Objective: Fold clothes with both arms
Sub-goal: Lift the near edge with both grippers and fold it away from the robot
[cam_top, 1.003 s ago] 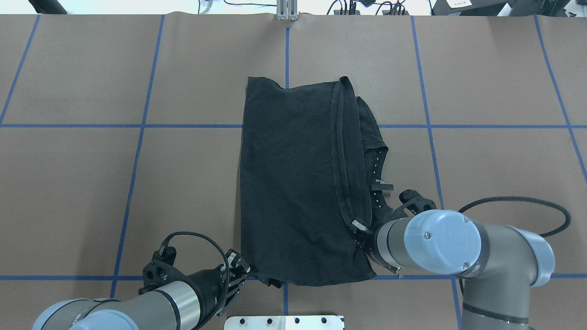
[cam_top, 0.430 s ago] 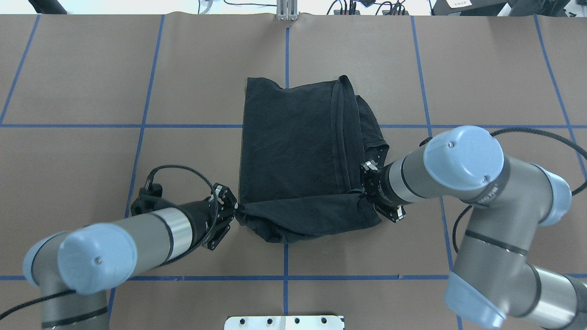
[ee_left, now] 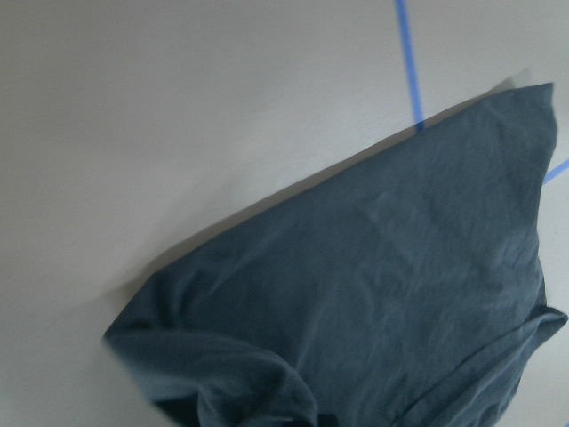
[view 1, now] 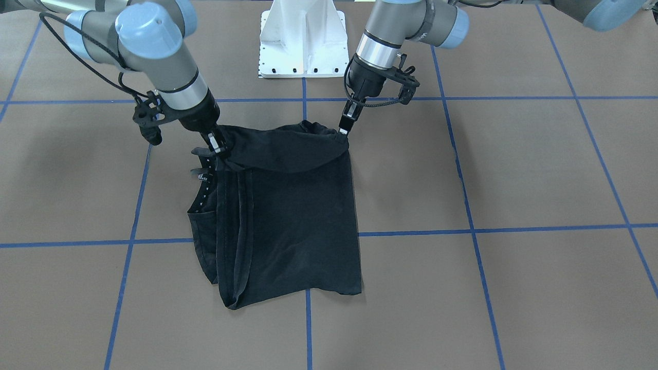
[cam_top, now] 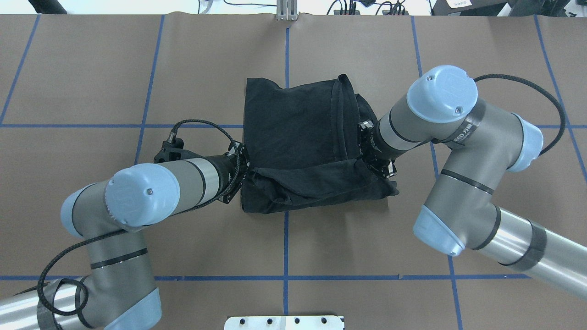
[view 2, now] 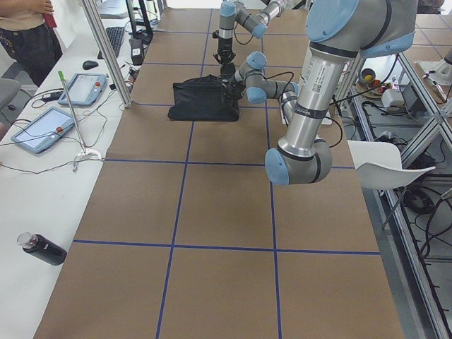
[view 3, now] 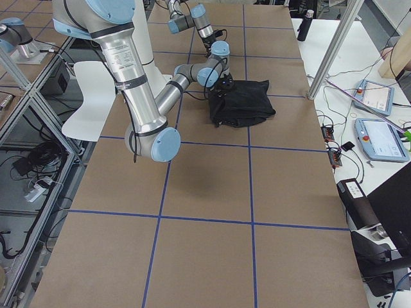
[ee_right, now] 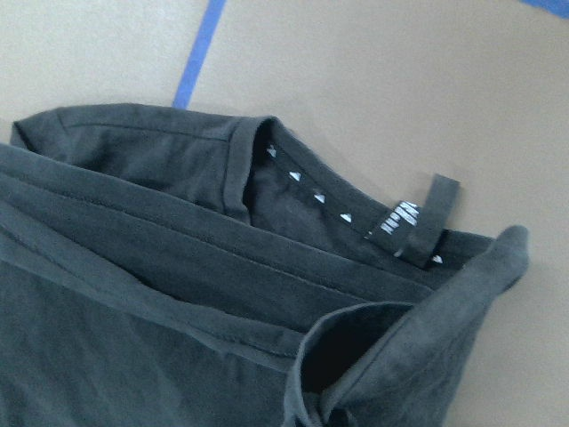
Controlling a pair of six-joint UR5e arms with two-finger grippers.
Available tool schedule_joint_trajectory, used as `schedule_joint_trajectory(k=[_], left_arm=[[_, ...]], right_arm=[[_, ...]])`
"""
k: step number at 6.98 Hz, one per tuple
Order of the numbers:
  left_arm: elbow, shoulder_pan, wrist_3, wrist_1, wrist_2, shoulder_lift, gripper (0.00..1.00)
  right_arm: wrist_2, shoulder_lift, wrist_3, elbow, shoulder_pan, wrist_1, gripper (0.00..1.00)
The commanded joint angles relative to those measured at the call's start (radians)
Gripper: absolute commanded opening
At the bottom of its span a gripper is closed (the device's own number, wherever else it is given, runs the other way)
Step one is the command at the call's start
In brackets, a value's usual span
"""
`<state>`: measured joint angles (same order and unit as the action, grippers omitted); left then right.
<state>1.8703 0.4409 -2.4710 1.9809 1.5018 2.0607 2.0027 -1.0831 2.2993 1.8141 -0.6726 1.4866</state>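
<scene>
The black T-shirt (cam_top: 293,117) lies folded lengthwise in the middle of the table, print hidden. Its edge nearest the robot is raised and curls over the rest (view 1: 288,154). My left gripper (cam_top: 246,170) is shut on the left near corner, seen on the right in the front-facing view (view 1: 343,128). My right gripper (cam_top: 365,160) is shut on the right near corner beside the collar (view 1: 220,150). The left wrist view shows flat fabric (ee_left: 373,294). In the right wrist view the collar with its neck label (ee_right: 416,222) lies under the lifted corner.
The white pedestal base (view 1: 303,41) stands at the robot's side of the table. Blue tape lines (cam_top: 286,238) grid the brown surface. Tablets (view 2: 42,131) and a dark bottle (view 2: 42,248) lie on the side bench, where a person (view 2: 28,35) stands.
Both grippers have carried the shirt's near edge up and away from the robot, from the near tape line to mid-shirt. The lifted part now drapes over the lower half.
</scene>
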Motion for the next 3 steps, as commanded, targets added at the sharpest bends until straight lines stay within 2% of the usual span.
schedule_joint_trajectory(k=[1,3], left_arm=[[-0.075,0.125,0.081,0.001,0.067,0.051,0.0],[-0.21,0.173,0.107,0.105,0.104,0.091,0.0]], right_arm=[[0.057,0.092,-0.059,-0.166,-0.089,0.0,0.0],[0.088,0.159,-0.095,-0.264,-0.134,0.0,0.0]])
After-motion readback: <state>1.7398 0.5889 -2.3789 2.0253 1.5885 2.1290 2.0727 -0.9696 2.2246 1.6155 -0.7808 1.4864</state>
